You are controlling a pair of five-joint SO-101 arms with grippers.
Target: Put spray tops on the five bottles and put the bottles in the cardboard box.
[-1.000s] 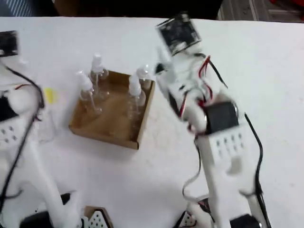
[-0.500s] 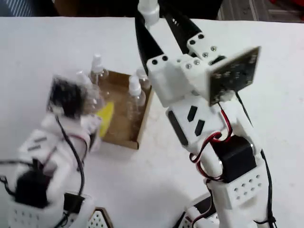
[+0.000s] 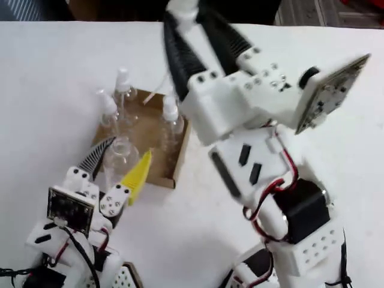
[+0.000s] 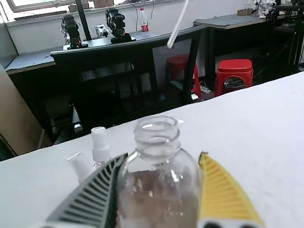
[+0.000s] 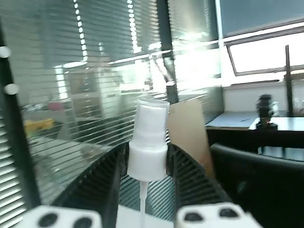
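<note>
My left gripper (image 3: 124,155), at the near left of the white table (image 3: 336,72), is clamped on the uncapped bottle (image 4: 156,166). Its dark ribbed finger (image 4: 95,199) and yellow finger (image 4: 223,194) press against opposite sides of the clear glass. The bottle is upright with its neck open, at the near left corner of the cardboard box (image 3: 180,153). I cannot tell whether its base rests on the box floor or hangs just above it.

My right gripper (image 3: 187,13) is raised high over the far side of the box, its two black fingers gripping the white spray top (image 5: 149,142). The nozzle end points up and the thin dip tube (image 5: 142,204) hangs straight down between the fingers. In the left wrist view the tube's lower end is in the air above and beyond the open neck, apart from it.

Three bottles fitted with tops stand upright inside the box: the far capped bottle (image 3: 123,90) at the far left, the left capped bottle (image 3: 108,111) just nearer along the same wall, and the right capped bottle (image 3: 171,120) beside the right wall. The right arm covers the box's far right corner, so I cannot say what stands there.
</note>
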